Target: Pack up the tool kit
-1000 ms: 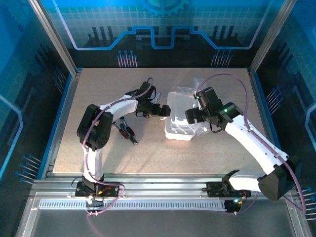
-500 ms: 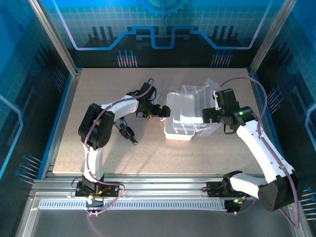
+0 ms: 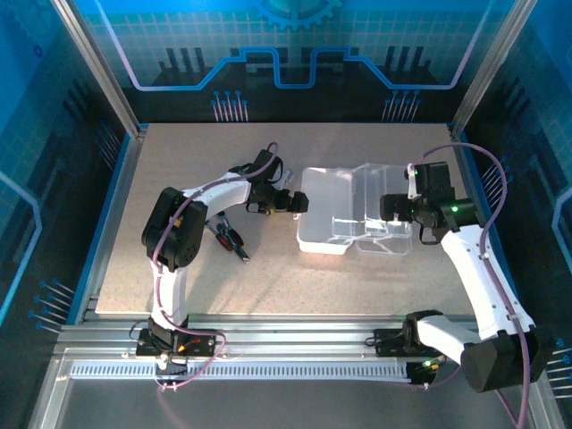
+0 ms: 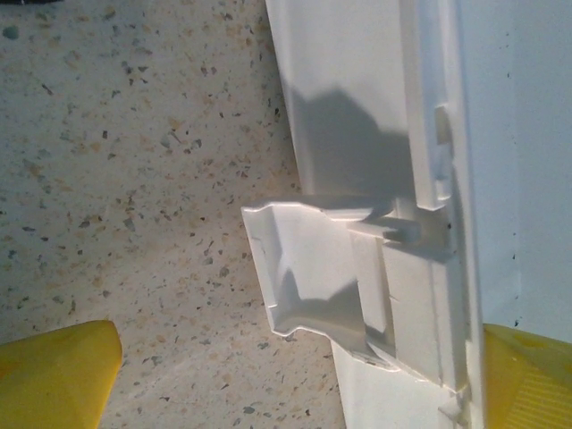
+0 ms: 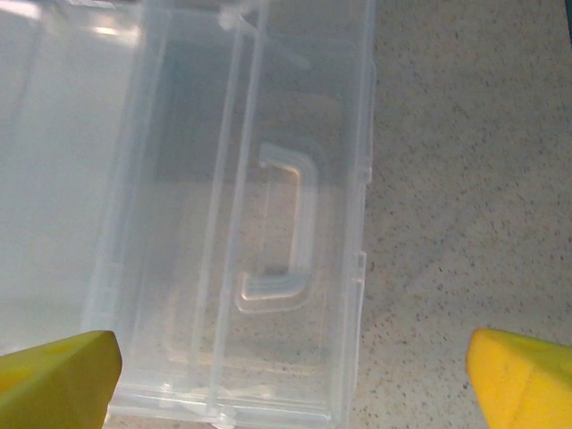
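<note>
One dark tool (image 3: 229, 239) lies on the table (image 3: 190, 282), off to the left of the left gripper (image 3: 298, 202) and apart from it. It is a pair of cutters. The left gripper's two yellow fingers (image 4: 55, 375) stand wide apart and hold nothing. One latch (image 4: 308, 277) on the case (image 3: 323, 228) sits between them. The one clear case is open and just to the right of this gripper. Its lid (image 3: 375, 179) lies flat on the table. The right gripper (image 3: 391, 211) hangs over the lid, its two fingers (image 5: 523, 382) wide apart, holding nothing. One handle (image 5: 299, 228) shows under it.
</note>
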